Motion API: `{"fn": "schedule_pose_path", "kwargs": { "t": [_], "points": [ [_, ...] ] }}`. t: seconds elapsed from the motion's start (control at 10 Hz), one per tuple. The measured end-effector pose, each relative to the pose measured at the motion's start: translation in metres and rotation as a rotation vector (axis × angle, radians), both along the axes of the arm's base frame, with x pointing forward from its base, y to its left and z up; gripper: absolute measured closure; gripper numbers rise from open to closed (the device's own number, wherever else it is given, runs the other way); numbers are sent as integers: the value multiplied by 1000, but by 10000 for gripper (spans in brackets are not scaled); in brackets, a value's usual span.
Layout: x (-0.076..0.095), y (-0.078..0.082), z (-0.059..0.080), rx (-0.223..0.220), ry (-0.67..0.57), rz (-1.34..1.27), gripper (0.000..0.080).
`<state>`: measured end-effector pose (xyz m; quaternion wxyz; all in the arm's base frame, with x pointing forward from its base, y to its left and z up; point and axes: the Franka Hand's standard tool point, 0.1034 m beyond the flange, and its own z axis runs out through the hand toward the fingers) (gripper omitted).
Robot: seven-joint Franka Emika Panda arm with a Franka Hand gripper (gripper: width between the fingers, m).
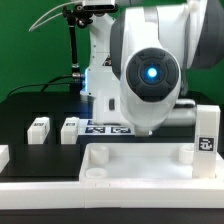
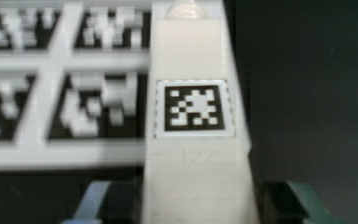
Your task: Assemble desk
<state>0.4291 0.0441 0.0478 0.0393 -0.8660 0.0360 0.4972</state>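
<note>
The claw (image 2: pixel 197 200) is closed, one finger (image 2: pixel 98 198) on each side of a white leg (image 2: pixel 197 105). It grips the leg, likely squared across the narrow width for a firm pinch. The leg is held up off the black tabletop (image 1: pixel 30 108), over the marker board's edge. The desk top (image 1: pixel 140 165) lies in the exterior view's foreground, rim upward, probably to take legs.

A marker board (image 1: pixel 105 128) lies flat on the black tabletop (image 1: pixel 25 105) mid-scene. Far behind hangs a green backdrop (image 1: pixel 25 30), with a dark upright pole (image 1: pixel 72 55) towards the exterior view's left.
</note>
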Motion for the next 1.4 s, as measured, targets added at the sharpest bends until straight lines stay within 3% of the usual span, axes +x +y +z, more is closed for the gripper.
{"fn": "schedule_pose_path", "kwargs": {
  "t": [0.1, 0.4, 0.9, 1.2, 1.3, 1.4],
  "points": [
    [21, -6, 22, 5, -28, -11, 512],
    [43, -10, 70, 18, -116, -8, 512],
    [64, -11, 71, 1, -459, -24, 512],
    [119, -39, 112, 51, -661, -44, 512],
    [130, -44, 118, 51, -756, -30, 512],
    [129, -43, 115, 39, -811, -31, 511]
  ]
}}
